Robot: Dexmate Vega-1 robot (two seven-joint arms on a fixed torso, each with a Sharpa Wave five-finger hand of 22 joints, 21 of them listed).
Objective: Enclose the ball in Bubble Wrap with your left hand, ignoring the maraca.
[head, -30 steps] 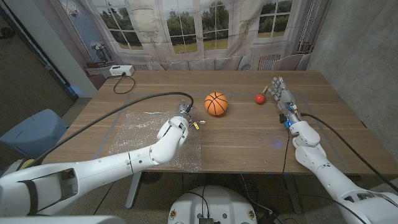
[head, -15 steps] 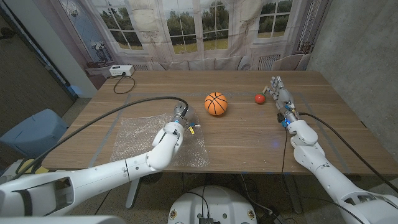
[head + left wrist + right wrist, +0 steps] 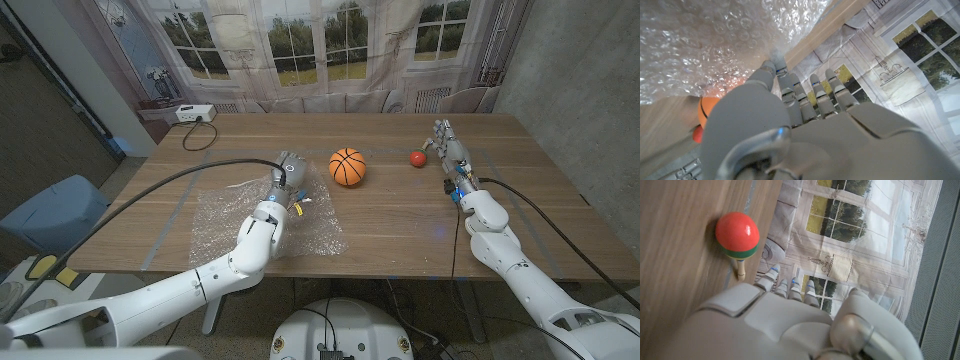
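An orange basketball-patterned ball [image 3: 347, 166] sits mid-table; a slice of it shows past the fingers in the left wrist view [image 3: 706, 107]. The clear Bubble Wrap sheet [image 3: 250, 228] lies on the table to the ball's left. Its far right corner is raised, pinched by my left hand [image 3: 285, 182]; the wrap [image 3: 715, 45] shows against the fingertips [image 3: 771, 66]. The hand is a short way left of the ball, apart from it. My right hand [image 3: 450, 150] stands at the far right with its fingers straight, holding nothing, beside the red maraca [image 3: 417, 157] [image 3: 737, 235].
A white power box [image 3: 195, 114] with a black cable lies at the table's back left corner. Tape strips mark the table around the wrap. A blue chair [image 3: 55, 210] stands left of the table. The curtain backdrop hangs behind the far edge.
My left hand has moved up and toward the back, dragging the wrap's corner with it; the sheet has shifted right and bunched near the hand. The right hand has barely moved.
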